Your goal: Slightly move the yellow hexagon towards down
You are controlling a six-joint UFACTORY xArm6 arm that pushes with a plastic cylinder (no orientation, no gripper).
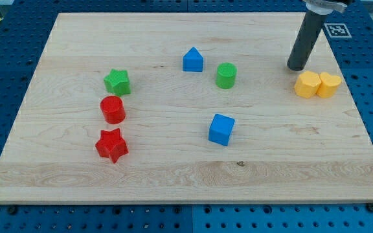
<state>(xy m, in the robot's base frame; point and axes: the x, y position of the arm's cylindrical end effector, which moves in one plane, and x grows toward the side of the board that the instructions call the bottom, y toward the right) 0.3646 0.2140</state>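
The yellow hexagon [307, 84] lies near the board's right edge, touching a yellow heart [329, 85] on its right. My tip [296, 67] rests on the board just above and slightly left of the hexagon, very close to its upper left side; I cannot tell if it touches. The dark rod rises from there toward the view's top right.
A blue house-shaped block [192, 60] and a green cylinder [226, 75] lie near the middle top. A blue cube [221, 129] lies at centre. A green star [117, 81], red cylinder [113, 109] and red star [111, 145] stand at the left. The wooden board [186, 181] ends close to the yellow blocks' right.
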